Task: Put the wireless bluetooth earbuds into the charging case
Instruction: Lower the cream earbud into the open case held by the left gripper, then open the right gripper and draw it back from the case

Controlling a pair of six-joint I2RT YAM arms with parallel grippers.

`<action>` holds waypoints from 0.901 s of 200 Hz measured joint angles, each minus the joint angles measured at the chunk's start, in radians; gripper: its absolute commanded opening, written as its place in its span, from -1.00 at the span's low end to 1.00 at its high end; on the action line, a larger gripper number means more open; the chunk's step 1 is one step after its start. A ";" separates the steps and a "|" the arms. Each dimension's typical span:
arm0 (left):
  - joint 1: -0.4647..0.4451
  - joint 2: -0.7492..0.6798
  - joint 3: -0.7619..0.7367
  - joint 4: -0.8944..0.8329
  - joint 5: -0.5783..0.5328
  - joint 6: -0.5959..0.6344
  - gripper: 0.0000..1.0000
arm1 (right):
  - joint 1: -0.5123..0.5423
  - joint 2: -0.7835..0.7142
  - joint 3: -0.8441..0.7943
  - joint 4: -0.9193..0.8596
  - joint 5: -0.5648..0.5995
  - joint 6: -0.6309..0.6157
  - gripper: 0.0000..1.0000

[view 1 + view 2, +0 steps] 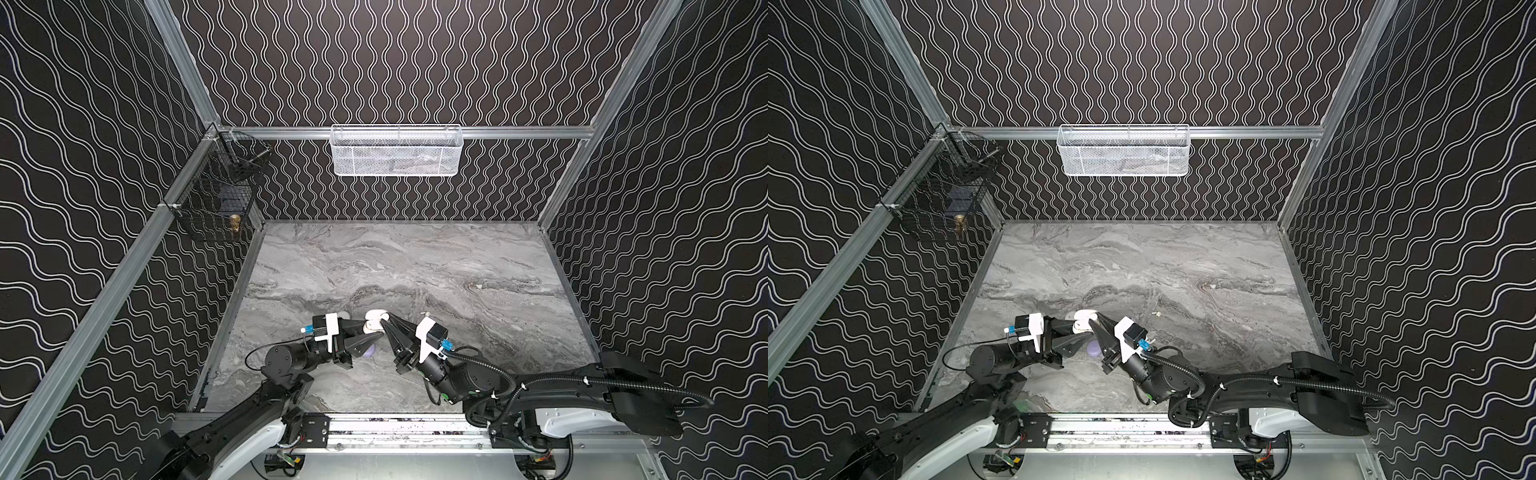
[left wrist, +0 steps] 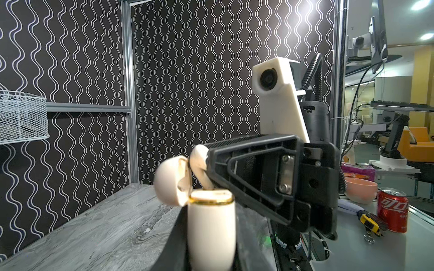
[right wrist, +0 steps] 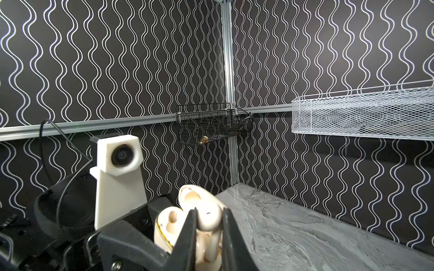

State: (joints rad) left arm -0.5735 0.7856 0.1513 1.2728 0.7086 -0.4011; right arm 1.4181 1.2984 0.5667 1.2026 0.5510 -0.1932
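Note:
My left gripper (image 2: 211,254) is shut on the white charging case (image 2: 211,230), holding it upright with its gold-rimmed top showing. The lid (image 2: 172,185) stands open. My right gripper (image 3: 210,226) is shut on a white earbud (image 3: 209,217) right over the case's (image 3: 166,225) open top. The earbud's (image 2: 199,162) stem slants down to the case's rim. In both top views the two grippers meet at the case (image 1: 374,319) (image 1: 1084,319) near the table's front middle, the left gripper (image 1: 365,332) from the left and the right gripper (image 1: 384,323) from the right.
A lavender rounded thing (image 1: 370,352) lies on the marble table (image 1: 415,266) under the grippers. A loose earbud (image 1: 424,314) lies right of the case, and a small white item (image 1: 478,286) farther back. A white mesh basket (image 1: 395,151) and a black wire basket (image 1: 216,195) hang on the walls.

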 measured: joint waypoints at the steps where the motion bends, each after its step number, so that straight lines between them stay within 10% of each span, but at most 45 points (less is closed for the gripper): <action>1: 0.000 0.000 0.000 -0.001 0.000 0.000 -1.00 | 0.000 0.000 -0.001 0.000 0.000 0.000 -0.84; 180: 0.000 -0.008 -0.008 0.134 -0.043 -0.008 -1.00 | 0.001 -0.011 -0.027 -0.042 -0.033 0.040 -0.51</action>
State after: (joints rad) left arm -0.5735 0.7780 0.1436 1.4067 0.6651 -0.4095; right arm 1.4193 1.2877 0.5396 1.1610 0.5182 -0.1535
